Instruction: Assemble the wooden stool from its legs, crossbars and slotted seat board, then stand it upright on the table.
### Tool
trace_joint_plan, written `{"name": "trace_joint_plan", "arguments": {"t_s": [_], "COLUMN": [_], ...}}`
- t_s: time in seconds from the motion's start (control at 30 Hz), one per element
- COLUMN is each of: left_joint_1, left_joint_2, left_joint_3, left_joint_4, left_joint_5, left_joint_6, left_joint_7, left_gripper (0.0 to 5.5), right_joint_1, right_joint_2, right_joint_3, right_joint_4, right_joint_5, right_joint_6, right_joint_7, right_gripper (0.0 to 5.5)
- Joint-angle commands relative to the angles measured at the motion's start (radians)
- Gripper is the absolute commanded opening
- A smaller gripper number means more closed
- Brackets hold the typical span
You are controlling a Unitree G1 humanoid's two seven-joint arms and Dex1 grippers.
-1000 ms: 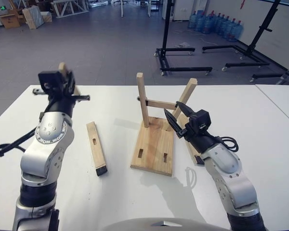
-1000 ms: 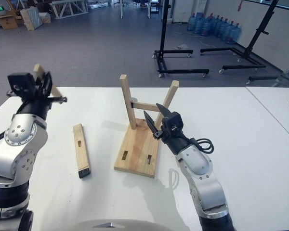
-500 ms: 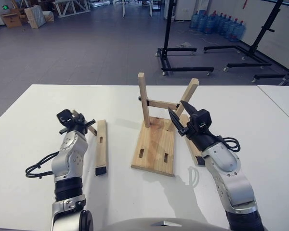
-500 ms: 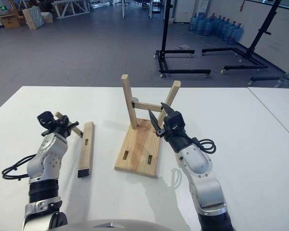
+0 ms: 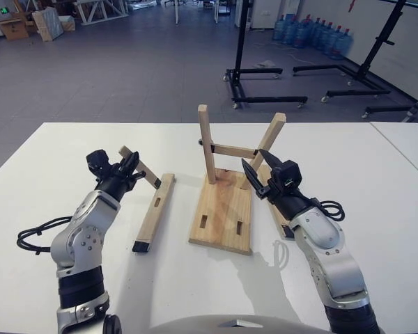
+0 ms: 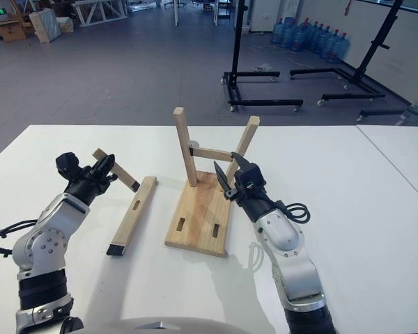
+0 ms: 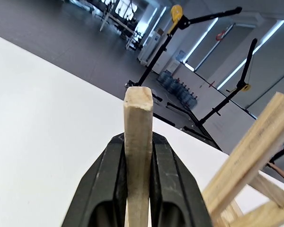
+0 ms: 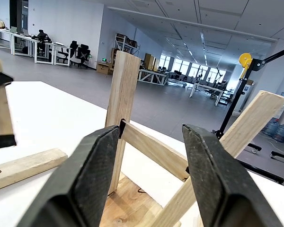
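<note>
Here, the left gripper [image 5: 129,165] was clamped on a crossbar [image 5: 148,175], its free end just beside the loose leg [image 5: 155,209] on the table [image 5: 49,160], presumably for slotting in, while the right gripper [image 5: 253,158], jaws apart, waited by the seat board [image 5: 223,217], likely to steady it.

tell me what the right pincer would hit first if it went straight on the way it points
Most likely the crossbar between the two standing legs; the open right pincer points at it, though depth is unclear.
</note>
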Motion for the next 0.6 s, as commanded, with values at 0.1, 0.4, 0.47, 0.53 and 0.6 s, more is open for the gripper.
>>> {"name": "trace_joint_plan", "arguments": {"t_s": [0.1,0.4,0.47,0.53,0.6], "left_joint_1": [0.087,0.064,0.050,0.047,0.073], "left_joint_2": [0.011,0.000,-0.008,-0.004,0.021], "left_joint_3": [-0.034,-0.078,-0.087,-0.094,-0.131], "left_joint_4": [-0.043,0.100,0.134,0.145,0.147], "left_joint_5": [0.007,0.125,0.142,0.157,0.210], "left_joint_6": [0.017,-0.109,-0.138,-0.160,-0.197], "left_joint_7": [-0.023,-0.069,-0.080,-0.091,-0.122], "left_gripper": [0.39,0.39,0.39,0.39,0.39], "right_joint_1": [-0.005,-0.002,-0.004,-0.008,-0.006], "right_joint_2": [0.002,0.009,0.007,0.006,0.006], "right_joint_3": [-0.018,-0.024,-0.020,-0.016,-0.018], "right_joint_4": [-0.011,-0.009,-0.006,-0.002,-0.004], "right_joint_5": [0.007,0.009,0.006,0.005,0.006], "right_joint_6": [0.025,0.035,0.034,0.033,0.033], "right_joint_7": [-0.002,-0.002,0.003,0.007,0.008], "right_gripper": [2.42,2.42,2.42,2.42,2.42]}}
